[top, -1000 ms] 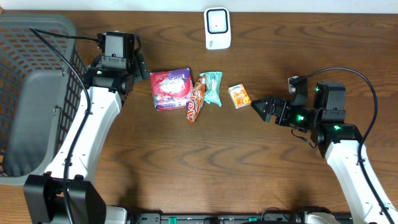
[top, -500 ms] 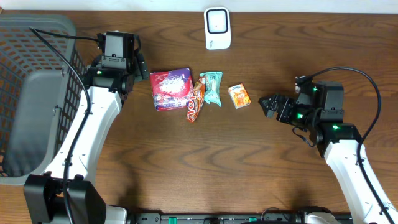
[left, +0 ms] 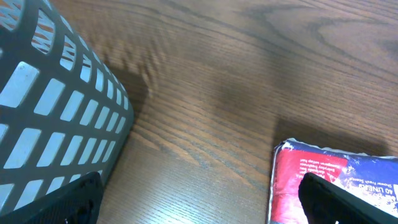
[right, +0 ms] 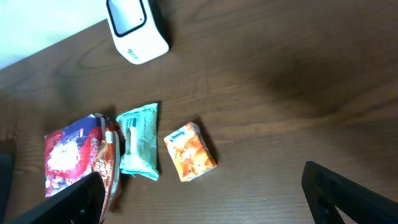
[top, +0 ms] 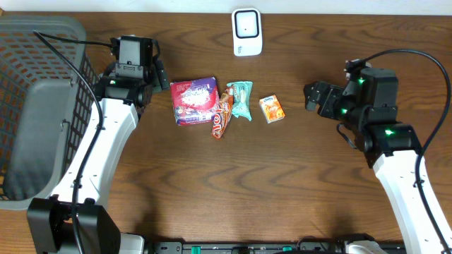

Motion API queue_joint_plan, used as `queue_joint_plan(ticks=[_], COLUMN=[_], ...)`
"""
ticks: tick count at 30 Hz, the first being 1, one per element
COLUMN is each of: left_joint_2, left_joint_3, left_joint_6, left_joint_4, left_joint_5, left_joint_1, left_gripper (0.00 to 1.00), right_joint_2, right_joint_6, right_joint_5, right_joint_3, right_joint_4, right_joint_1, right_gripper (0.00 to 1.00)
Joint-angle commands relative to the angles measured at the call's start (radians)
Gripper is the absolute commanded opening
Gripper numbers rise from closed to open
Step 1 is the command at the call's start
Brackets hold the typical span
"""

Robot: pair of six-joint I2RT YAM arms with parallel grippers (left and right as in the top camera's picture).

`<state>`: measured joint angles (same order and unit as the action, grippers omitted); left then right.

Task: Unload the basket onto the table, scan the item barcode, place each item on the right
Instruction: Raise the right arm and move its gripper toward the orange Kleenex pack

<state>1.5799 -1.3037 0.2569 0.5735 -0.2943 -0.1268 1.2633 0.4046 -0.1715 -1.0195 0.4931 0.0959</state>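
- Four items lie in a row mid-table, below the scanner (top: 247, 32): a red pack (top: 193, 101), a wrapper (top: 222, 116), a teal packet (top: 241, 99) and an orange box (top: 272, 109).
- We judge the box to be the item to scan. It sits apart from the rest, flat on the table, on the right arm's side.
- The right gripper (top: 311, 97) hovers to the right of the box, its jaws spread wide and holding nothing. Its wrist camera takes in the whole row and the scanner, which suits picking a target.
- The left gripper (left: 202, 202) is wide open and empty too. It is parked between the basket (top: 42, 106) and the red pack, probably to leave the scanner lane free.
- Against a second ago, the right gripper is farther from the box. Then its tip pointed almost at the box's right edge; now it sits back and toward the far side of the table.
- The left arm and all four items look unchanged.
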Motion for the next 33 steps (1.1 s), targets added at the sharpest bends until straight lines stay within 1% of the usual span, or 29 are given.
queue_joint_plan(ticks=[1,6,12,19,33], left_joint_2=[0.002,0.002,0.002,0.002,0.002], left_joint_3=[-0.006,-0.006,-0.006,-0.006,-0.006], left_joint_6=[-0.013,-0.013,-0.013,-0.013,-0.013], left_joint_4=[0.002,0.002,0.002,0.002,0.002], left_joint_5=[-0.013,-0.013,-0.013,-0.013,-0.013], left_joint_1=[0.002,0.002,0.002,0.002,0.002], left_gripper=[0.99,0.99,0.99,0.99,1.0], right_joint_2=[0.032,0.092,0.102,0.102,0.105], right_joint_6=[-0.013,-0.007,0.053,0.052,0.051], right_joint_5=[0.068,0.064,0.065,0.064,0.065], right_joint_3=[-0.039,-0.062,-0.062,-0.062,-0.062], right_joint_4=[0.013,0.019,-0.008,-0.058,-0.063], right_joint_1=[0.046,0.087,0.099,0.1,0.1], right_gripper=[0.97,0.99,0.99,0.99,0.99])
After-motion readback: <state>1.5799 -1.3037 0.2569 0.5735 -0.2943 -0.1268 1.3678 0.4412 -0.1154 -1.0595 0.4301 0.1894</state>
